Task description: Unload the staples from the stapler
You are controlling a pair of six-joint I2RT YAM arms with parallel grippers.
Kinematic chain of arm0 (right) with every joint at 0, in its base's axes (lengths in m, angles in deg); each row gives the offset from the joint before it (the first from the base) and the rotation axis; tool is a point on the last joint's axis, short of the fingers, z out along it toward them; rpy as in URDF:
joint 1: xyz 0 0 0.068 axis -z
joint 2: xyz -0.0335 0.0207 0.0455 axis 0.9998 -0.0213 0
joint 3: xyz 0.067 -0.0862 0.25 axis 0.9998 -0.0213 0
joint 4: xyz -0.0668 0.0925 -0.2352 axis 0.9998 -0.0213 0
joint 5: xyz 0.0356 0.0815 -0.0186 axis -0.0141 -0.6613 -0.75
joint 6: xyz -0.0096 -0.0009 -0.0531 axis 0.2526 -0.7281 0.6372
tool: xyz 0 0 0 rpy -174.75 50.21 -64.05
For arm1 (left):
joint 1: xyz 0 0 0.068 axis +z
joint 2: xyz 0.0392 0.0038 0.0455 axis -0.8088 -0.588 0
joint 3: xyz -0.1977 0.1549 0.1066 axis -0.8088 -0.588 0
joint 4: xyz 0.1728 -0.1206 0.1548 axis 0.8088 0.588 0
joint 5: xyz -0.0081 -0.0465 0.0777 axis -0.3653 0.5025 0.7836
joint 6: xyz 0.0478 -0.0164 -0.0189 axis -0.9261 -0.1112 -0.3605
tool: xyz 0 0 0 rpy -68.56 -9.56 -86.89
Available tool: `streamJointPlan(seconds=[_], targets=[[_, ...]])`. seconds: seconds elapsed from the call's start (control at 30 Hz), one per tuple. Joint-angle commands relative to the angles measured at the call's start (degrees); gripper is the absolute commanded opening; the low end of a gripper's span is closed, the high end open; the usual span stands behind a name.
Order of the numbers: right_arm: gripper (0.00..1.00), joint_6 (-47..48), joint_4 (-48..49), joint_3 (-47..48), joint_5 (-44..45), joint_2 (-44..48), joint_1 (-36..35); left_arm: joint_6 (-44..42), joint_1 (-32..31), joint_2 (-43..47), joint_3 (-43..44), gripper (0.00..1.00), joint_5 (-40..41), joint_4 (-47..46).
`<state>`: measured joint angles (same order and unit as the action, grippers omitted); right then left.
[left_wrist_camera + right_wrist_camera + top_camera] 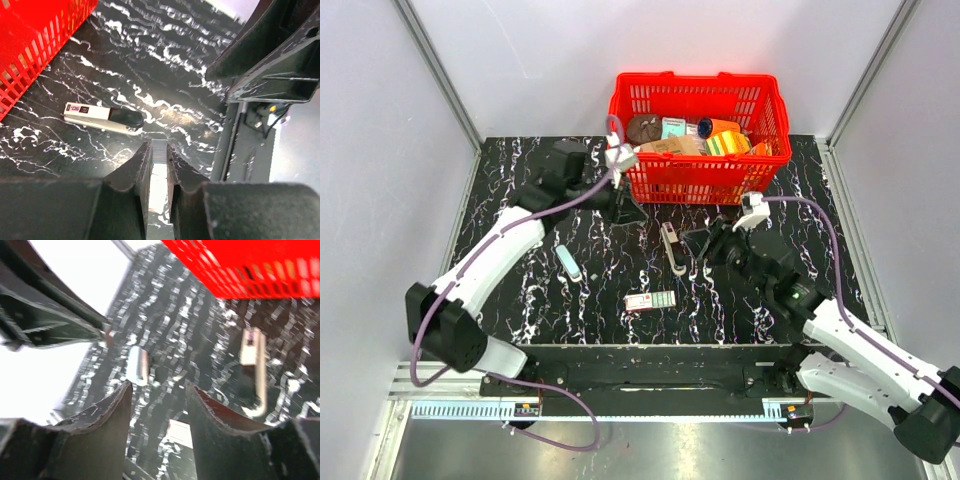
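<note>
Left gripper (159, 146) first: its two dark fingers (131, 176) are drawn almost together, with only a thin slit between them. We note a pale grey sliver (159, 156) in that slit and cannot tell whether it is something pinched or glare off the table (165, 65).

Just past the tips and a little to their left, the stapler (102, 117) lies flat on the black marbled top. One end is dark, and the other carries a white label.

On the right gripper (159, 386) the jaws stand well apart with nothing between them. In its wrist view the stapler lies off to the right of the fingers, not in the gap.

From above, we see the stapler between the two grippers, nearer the right one, touched by neither. It lies in front of the red basket (695, 185), which holds assorted packets.

The left gripper is beside the basket's front left corner. A pale blue pill-shaped thing (569, 262) lies well to the left of the stapler. A small red-and-white box (650, 301) lies nearer the arm bases.
</note>
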<state>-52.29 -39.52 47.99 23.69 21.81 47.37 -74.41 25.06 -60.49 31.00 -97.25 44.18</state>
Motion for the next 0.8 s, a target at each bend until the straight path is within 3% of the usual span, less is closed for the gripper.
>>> streamJointPlan(seconds=[0.0,0.13,0.27,0.57,0.77], targets=[[0.56,-0.25,0.87,8.06,-11.01,-0.61,0.19,21.12,3.52,6.69,-6.48,0.0,-13.43,-19.11],[0.59,-3.51,4.56,12.72,-18.94,-5.53,0.19,35.1,5.02,9.16,-10.44,0.0,-18.53,-29.68],[0.59,-5.53,8.78,13.61,-20.97,-8.09,0.28,45.74,6.42,10.31,-14.57,0.0,-20.64,-42.76],[0.57,-7.11,13.09,14.49,-24.57,-10.64,0.19,59.99,8.36,9.96,-19.76,0.0,-23.2,-57.97],[0.56,-8.61,16.17,14.57,-25.89,-12.05,0.28,64.57,8.36,9.26,-20.64,0.0,-23.46,-63.08]])
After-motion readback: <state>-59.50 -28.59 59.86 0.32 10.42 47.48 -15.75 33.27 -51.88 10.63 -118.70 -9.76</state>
